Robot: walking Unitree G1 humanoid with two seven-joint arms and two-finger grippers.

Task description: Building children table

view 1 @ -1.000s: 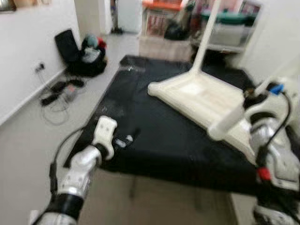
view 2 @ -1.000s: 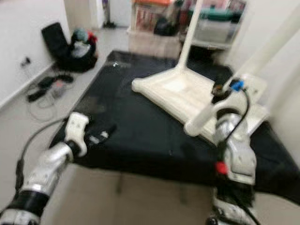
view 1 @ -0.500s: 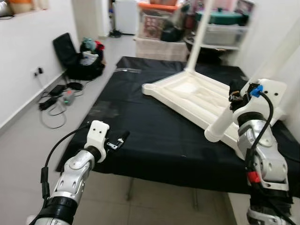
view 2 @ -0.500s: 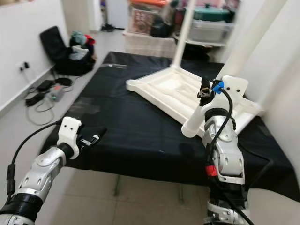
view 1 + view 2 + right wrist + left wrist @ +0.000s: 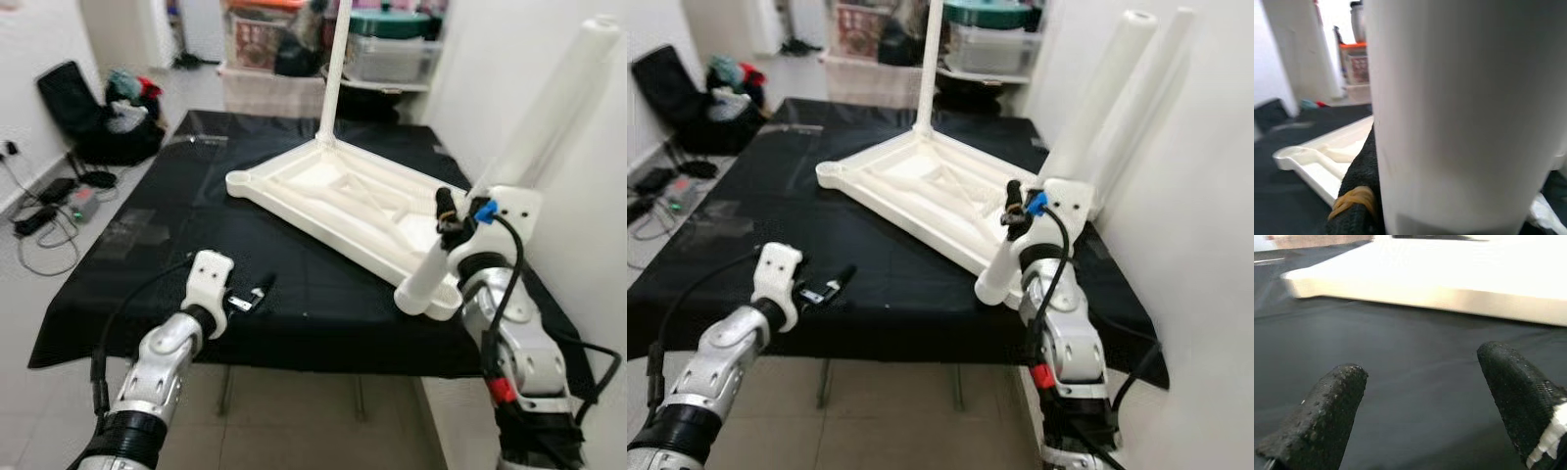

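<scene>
A white children's table top (image 5: 333, 196) lies upside down on a black-covered table (image 5: 147, 245). One white leg (image 5: 336, 69) stands upright at its far corner. My right gripper (image 5: 449, 211) is shut on a second long white leg (image 5: 549, 117), which slants up to the right. That leg's lower end hangs in the air by the top's near corner (image 5: 423, 294). In the right wrist view the leg (image 5: 1459, 112) sits against a black finger (image 5: 1359, 196). My left gripper (image 5: 257, 292) hovers open over the cloth near the front edge, its fingers (image 5: 1327, 406) apart with nothing between them.
A white wall (image 5: 588, 294) runs close along the right side. Dark bags (image 5: 108, 108) and cables (image 5: 39, 211) lie on the floor at the left. Shelves with storage boxes (image 5: 382, 49) stand behind the table. Tiled floor (image 5: 294, 431) lies below the front edge.
The camera has swung right, so the whole scene has shifted left. My right gripper still holds the leg at the near corner. The left gripper sits further right along the front edge.
</scene>
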